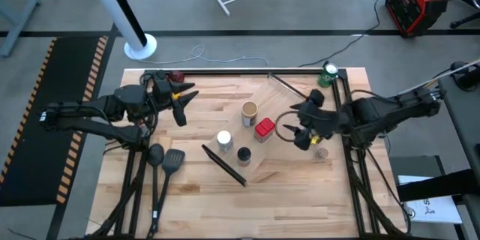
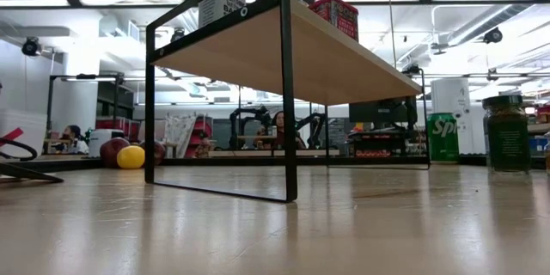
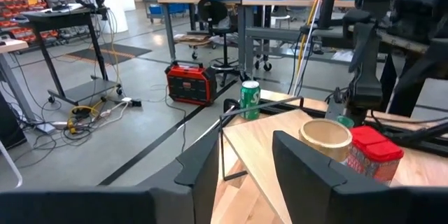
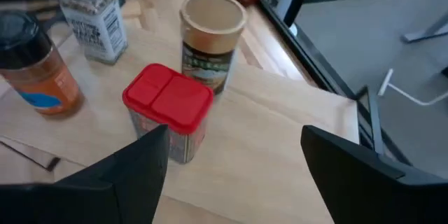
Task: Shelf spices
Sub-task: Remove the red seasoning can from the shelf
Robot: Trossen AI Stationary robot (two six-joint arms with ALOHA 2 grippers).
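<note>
The shelf is a slanted light-wood rack with black bars at both ends, standing mid-table. On its top stand the tan-topped jar, the red square-topped jar, the white-topped jar and the black-topped jar. Another jar stands on the table at the shelf's right. My right gripper is open over the shelf's right part, its fingers pointing at the red-topped jar from the right without touching it. My left gripper is open, raised left of the shelf.
A black spoon and a black spatula lie on the table's near left. A green can stands at the far right corner, and red fruit lies at the far left. Bare wood shows along the near edge.
</note>
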